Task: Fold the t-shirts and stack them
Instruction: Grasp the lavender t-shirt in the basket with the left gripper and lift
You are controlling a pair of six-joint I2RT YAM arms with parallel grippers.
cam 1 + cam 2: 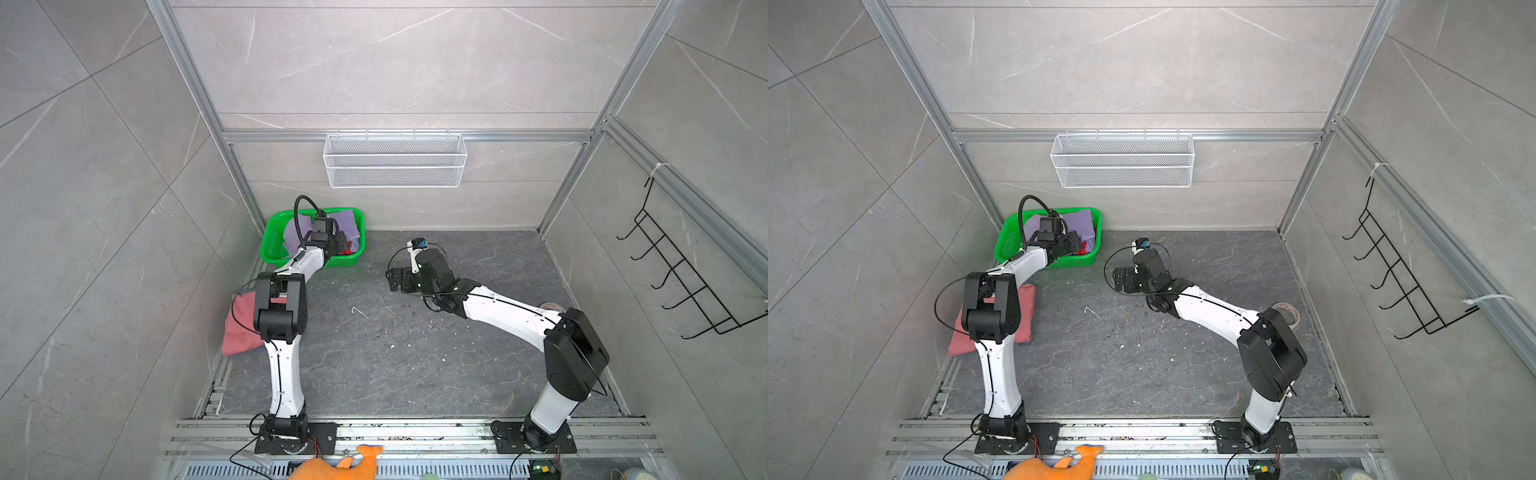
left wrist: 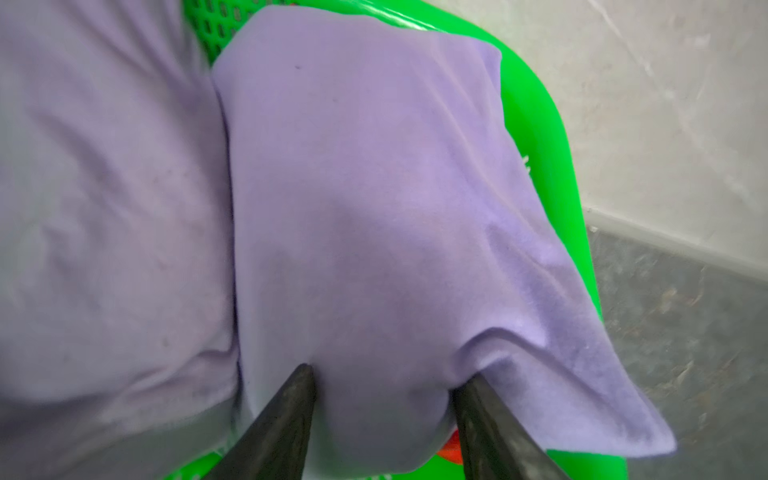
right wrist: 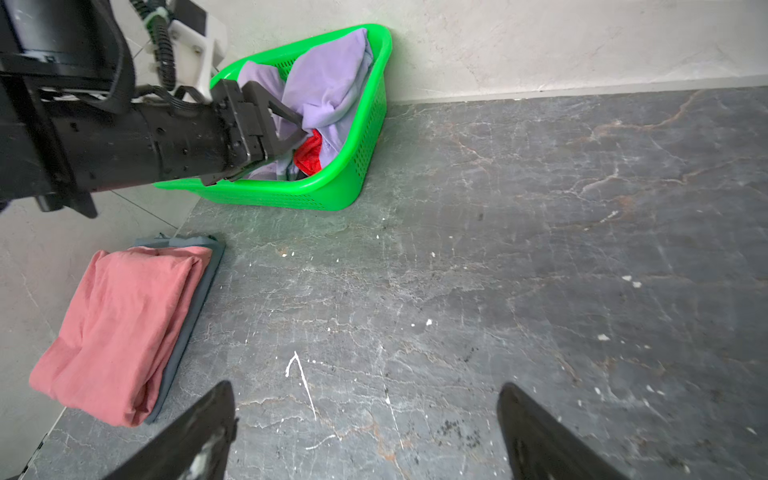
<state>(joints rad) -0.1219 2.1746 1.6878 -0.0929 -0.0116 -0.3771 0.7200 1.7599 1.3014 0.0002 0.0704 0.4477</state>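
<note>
Basket [image 1: 272, 243] at eleven o'clock, lavender tee [image 2: 374, 208] heaped inside; left jaws part-way apart astride a bulge of it, not clamped yet. Bite deep, lift straight, clear of rim [image 2: 536, 124] and red tee [image 3: 309, 156] beneath. Right jaws wide apart, empty, above counter [image 1: 374, 357] centre. Folded pink tee [image 3: 120, 328] at nine o'clock.

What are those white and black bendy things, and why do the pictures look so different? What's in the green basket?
They are robot arms, the left arm and the right arm, each ending in a pincher. Two pictures look down from overhead; the others come from a camera on each wrist. The left gripper reaches into the green basket, fingers pressed into a lavender t-shirt, cloth bunched between them; a firm grip isn't clear. A red t-shirt peeks out beside it. The right gripper hangs open over the dark table. A folded pink t-shirt lies outside the basket.
</note>
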